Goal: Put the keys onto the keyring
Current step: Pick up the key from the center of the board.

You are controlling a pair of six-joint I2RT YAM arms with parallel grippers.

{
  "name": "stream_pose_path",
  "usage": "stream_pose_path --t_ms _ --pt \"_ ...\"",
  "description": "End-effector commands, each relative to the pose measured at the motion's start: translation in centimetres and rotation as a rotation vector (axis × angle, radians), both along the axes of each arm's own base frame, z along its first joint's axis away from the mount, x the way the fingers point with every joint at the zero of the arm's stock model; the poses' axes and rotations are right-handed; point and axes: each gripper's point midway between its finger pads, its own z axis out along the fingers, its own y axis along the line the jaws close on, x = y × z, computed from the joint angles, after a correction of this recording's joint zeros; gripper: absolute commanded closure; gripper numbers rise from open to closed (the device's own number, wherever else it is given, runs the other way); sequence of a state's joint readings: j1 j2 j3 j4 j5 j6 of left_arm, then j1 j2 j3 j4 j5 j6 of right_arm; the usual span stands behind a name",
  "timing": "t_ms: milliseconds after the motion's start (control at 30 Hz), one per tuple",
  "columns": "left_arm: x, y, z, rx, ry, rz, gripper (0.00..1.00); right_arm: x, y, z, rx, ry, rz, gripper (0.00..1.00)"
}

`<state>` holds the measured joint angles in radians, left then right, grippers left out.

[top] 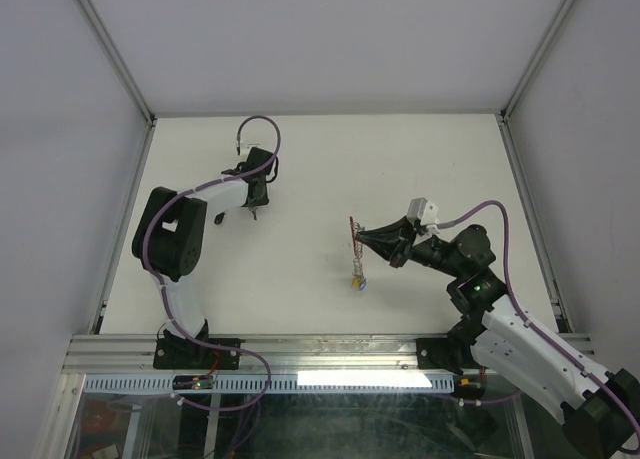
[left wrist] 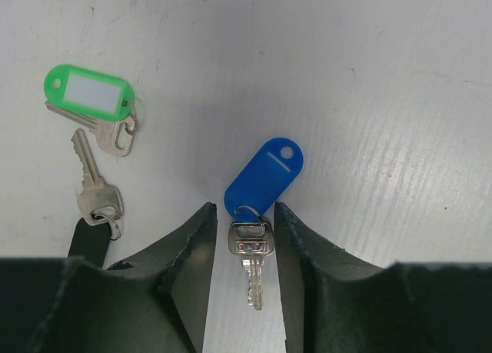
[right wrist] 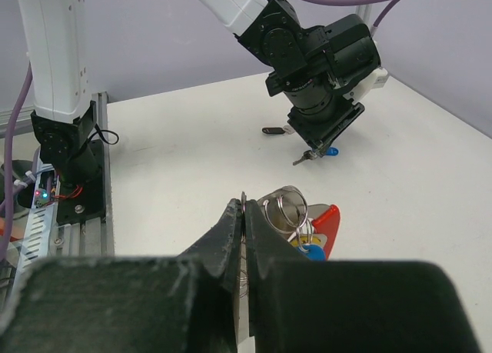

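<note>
In the left wrist view, a silver key (left wrist: 252, 253) on a blue tag (left wrist: 265, 174) lies flat on the table. My left gripper (left wrist: 242, 208) stands open around it, one finger on each side of the key's head and the right finger almost touching it. To the left lie a key with a green tag (left wrist: 88, 95) and a key with a black tag. My right gripper (right wrist: 242, 207) is shut on the keyring (right wrist: 286, 211), a bunch of metal rings with red, yellow and blue pieces. In the top view the keyring (top: 354, 254) hangs from that gripper (top: 360, 237) at mid-table.
The black tag (left wrist: 88, 241) lies beside the left finger, partly hidden. The left arm (top: 175, 234) reaches over the table's left half. Grey walls and metal posts (top: 530, 194) border the table. An aluminium rail (top: 320, 354) runs along the near edge.
</note>
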<state>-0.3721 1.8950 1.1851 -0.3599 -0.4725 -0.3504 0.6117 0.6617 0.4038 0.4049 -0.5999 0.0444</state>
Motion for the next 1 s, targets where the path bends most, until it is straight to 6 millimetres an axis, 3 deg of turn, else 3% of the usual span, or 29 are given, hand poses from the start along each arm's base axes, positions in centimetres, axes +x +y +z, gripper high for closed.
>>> stream_pose_path --t_ms 0,300,633,967 --pt "1.8 -0.4 1.5 -0.006 -0.065 0.016 0.68 -0.2 -0.1 2.7 0.055 -0.077 0.010 1.00" --pt "1.5 -0.2 1.1 0.006 -0.057 0.024 0.79 -0.3 0.1 2.5 0.051 -0.072 0.019 1.00" --pt "1.5 -0.4 2.1 0.006 -0.076 0.013 0.99 -0.3 0.0 2.6 0.050 -0.072 0.015 1.00" --pt "0.8 -2.4 5.4 -0.039 -0.126 -0.077 1.00 -0.3 -0.2 2.4 0.027 -0.073 0.009 1.00"
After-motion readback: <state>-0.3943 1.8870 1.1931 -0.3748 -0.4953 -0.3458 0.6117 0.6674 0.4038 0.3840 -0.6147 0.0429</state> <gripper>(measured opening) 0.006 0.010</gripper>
